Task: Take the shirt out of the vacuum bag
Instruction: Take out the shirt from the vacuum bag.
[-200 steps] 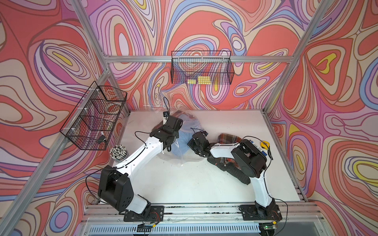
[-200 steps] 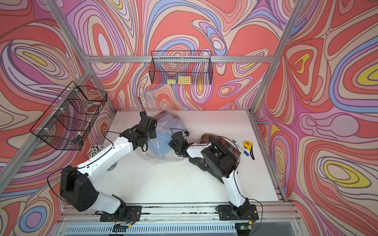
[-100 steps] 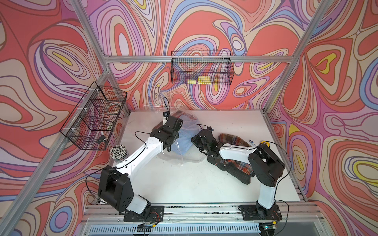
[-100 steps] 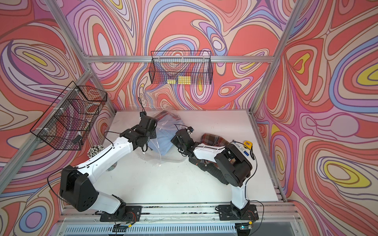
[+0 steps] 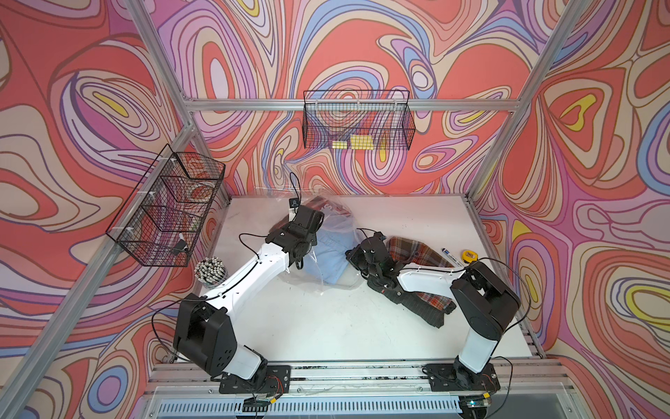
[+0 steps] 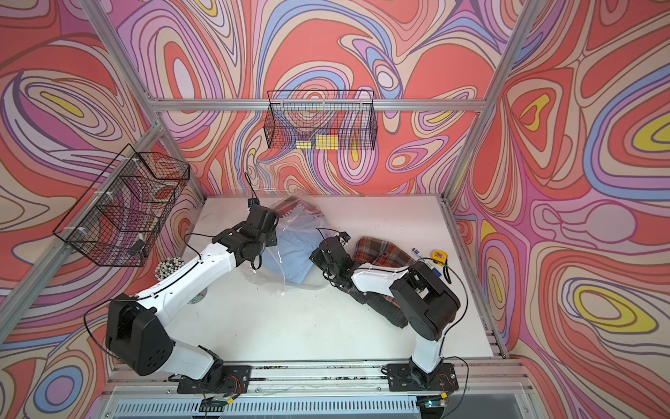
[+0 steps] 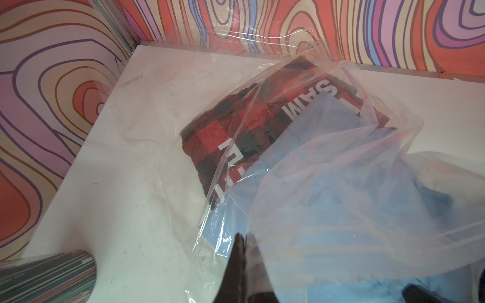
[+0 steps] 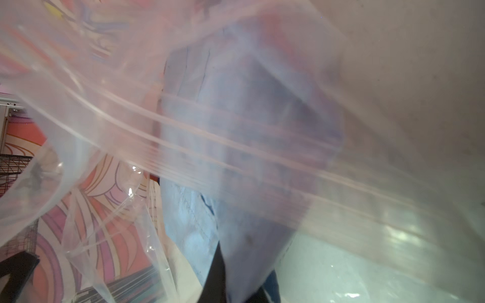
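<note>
**Top views.**
- Vacuum bag (image 5: 339, 226): clear and crumpled, on the white table (image 5: 326, 326), between the two grippers.
- Blue shirt (image 5: 331, 254): folded, inside the bag, one end just in front of the right gripper (image 5: 353, 254).
- Left gripper (image 5: 311, 222): over the bag's edge on the side away from the right gripper; its fingers are hidden here.
- Brown plaid shirt (image 5: 413, 250): outside the bag, behind the right gripper, partly under that arm.
- Marker (image 5: 447, 253) and tape measure (image 5: 470, 256): further behind, well apart from the bag.

**Left wrist view.**
- Left gripper (image 7: 242, 251): fingers pressed together, pinching a fold of the bag's plastic.
- Ahead of it, through the plastic, the blue shirt (image 7: 315, 112) lies on a red checked shirt (image 7: 225, 131) (white lettering, only partly readable).

**Right wrist view.**
- Zip strip (image 8: 236, 147): crosses close to the camera, blurred.
- Right gripper (image 8: 236, 275): closed, with blue shirt cloth between its dark fingers (plastic film clouds the grip).
</note>
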Robot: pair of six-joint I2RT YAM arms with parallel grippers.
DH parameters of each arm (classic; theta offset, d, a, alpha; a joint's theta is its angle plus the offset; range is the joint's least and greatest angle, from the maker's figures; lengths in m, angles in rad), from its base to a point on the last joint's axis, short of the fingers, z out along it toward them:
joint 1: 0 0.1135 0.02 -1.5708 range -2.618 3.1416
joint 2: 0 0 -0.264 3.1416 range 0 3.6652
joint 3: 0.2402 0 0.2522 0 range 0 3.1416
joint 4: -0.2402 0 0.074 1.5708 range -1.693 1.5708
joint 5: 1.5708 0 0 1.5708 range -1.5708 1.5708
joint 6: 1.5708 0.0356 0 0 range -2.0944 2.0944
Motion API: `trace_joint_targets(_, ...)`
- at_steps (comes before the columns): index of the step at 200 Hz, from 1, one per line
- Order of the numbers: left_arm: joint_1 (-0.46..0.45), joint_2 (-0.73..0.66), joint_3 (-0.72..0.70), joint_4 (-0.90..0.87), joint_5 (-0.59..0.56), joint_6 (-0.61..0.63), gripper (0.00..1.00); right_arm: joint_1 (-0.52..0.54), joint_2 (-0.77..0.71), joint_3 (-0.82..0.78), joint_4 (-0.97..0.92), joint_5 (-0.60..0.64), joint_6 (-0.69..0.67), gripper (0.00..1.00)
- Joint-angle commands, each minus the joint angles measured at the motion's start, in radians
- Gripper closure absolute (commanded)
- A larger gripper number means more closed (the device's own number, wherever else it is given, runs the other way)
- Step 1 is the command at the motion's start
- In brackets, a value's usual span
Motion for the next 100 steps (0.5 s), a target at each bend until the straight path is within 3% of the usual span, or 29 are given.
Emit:
trace_joint_targets(1, 0.006, -0.013, 0.000, 0.010, -0.015, 0.008, 1.00, -0.003, -0.060, -0.060, 0.030, 0.018, 0.015, 1.00)
trace_joint_targets(100, 0.006, -0.005, 0.006, 0.011, -0.014, 0.008, 1.00, -0.003, -0.286, -0.041, -0.135, 0.022, -0.066, 1.00)
